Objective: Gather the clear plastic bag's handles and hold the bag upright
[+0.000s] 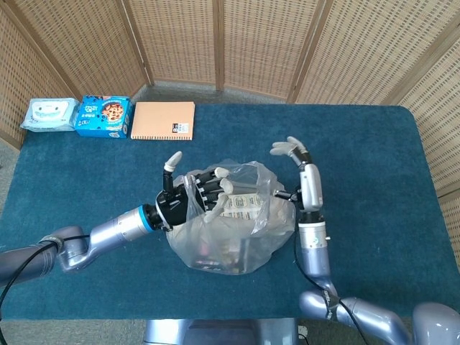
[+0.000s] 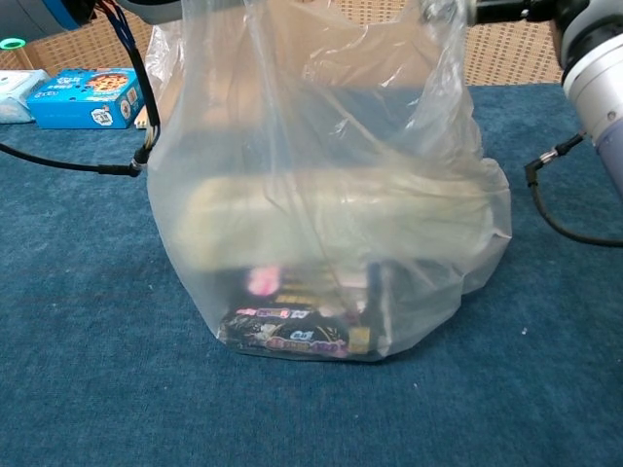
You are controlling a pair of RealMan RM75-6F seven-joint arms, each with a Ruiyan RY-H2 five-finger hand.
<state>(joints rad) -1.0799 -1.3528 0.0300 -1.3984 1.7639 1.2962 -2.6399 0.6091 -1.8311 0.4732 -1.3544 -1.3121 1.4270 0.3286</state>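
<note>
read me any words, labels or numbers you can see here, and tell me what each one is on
No text can be read.
Blue box: print too small.
Wipes pack: blurred.
Notebook: small label, too small.
White labels in the bag: lines of print, unreadable.
Dark packet at bag's bottom: blurred.

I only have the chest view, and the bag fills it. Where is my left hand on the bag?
Observer: In the head view, the left hand is at the mouth of the clear plastic bag, on its left side. Its fingers are spread over the opening with a strip of plastic across them.
Operator: Has the right hand got the other handle?
Observer: The right hand is held about level at the bag's right edge, fingertips curled above the plastic. I cannot tell whether it grips any.
</note>
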